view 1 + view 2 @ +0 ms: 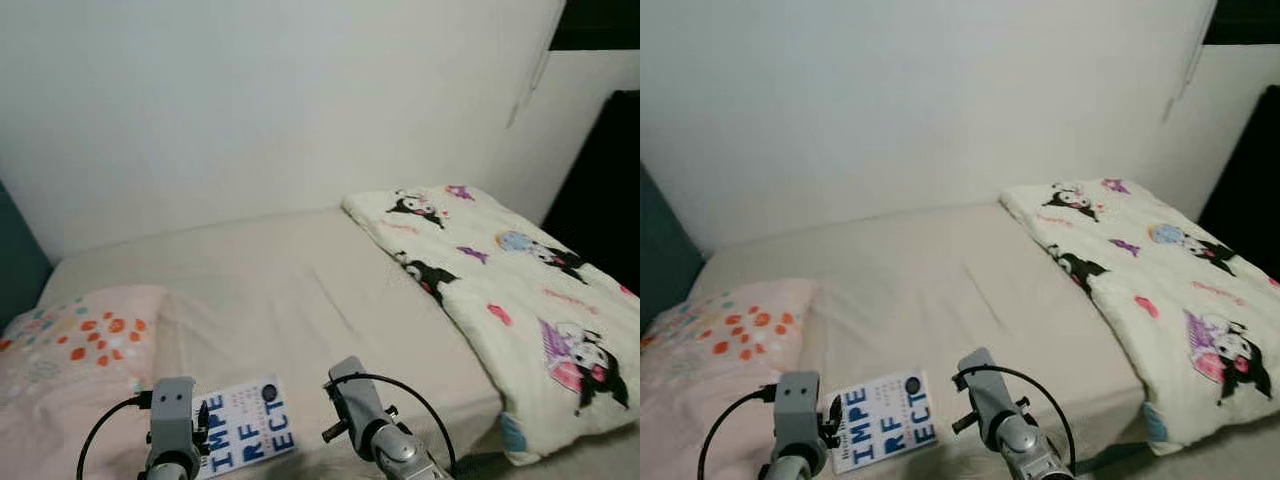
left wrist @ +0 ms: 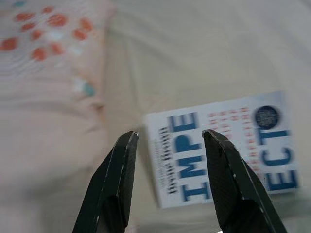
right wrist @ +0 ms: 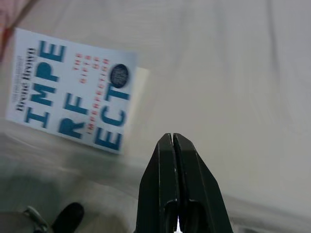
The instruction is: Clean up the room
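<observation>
Book (image 1: 243, 427) at bed's (image 1: 280, 280) near edge: lower cover hidden behind left arm. Small red cover text unreadable. Patterned blanket (image 1: 520, 300) cut off by frame edge.

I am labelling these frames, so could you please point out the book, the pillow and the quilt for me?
book (image 1: 245, 425), left eye view, middle of its white cover.
pillow (image 1: 75, 345), left eye view, on its orange-dotted top.
quilt (image 1: 500, 290), left eye view, middle of the cartoon-printed surface.
</observation>
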`<state>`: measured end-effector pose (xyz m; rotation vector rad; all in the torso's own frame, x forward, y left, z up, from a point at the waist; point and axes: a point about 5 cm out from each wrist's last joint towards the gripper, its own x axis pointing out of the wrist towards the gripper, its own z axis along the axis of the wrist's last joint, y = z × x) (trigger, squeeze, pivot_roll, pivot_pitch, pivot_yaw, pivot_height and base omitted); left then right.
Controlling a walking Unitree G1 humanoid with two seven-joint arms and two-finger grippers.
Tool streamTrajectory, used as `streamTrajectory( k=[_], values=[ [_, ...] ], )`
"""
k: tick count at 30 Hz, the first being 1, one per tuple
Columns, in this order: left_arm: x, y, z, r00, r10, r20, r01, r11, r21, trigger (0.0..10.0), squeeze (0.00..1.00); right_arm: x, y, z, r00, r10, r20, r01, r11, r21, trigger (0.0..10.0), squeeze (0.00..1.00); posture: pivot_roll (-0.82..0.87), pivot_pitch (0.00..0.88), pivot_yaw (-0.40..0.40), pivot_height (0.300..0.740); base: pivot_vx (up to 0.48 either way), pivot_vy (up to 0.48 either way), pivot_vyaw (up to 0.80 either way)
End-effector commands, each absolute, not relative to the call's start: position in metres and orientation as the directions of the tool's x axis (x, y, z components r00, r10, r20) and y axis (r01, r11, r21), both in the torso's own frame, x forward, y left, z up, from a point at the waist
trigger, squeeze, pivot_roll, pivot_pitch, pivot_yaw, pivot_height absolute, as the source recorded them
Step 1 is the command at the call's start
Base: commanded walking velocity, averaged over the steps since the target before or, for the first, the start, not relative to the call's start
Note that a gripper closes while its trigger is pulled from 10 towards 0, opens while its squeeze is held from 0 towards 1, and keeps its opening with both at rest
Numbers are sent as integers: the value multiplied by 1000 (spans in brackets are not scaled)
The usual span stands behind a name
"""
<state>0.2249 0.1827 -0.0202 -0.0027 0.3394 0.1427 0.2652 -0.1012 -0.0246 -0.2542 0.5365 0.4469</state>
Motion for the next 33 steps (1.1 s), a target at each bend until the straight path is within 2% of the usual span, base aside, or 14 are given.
streamTrajectory(
  k=[1,19,26,33],
  values=[
    [226,180,-18,942,130,-310,-131,991,16,10000,0,265,-103,-25,764,339,-549,-475,872,-121,10000,0,23,0,-54,732,0,0,0],
    [228,180,-15,948,125,-294,-125,992,18,10000,0,266,-100,-24,762,361,-538,-496,859,-126,10000,0,23,0,-51,732,0,0,0],
    [229,180,-14,951,120,-286,-121,993,13,10000,0,267,-93,-19,762,410,-501,-534,836,-127,10000,0,24,0,-51,732,0,0,800],
    [226,176,-17,937,132,-323,-162,984,-70,10000,0,270,-90,-15,769,429,-474,-533,839,-107,10000,0,21,0,-49,732,0,0,800]
  ],
)
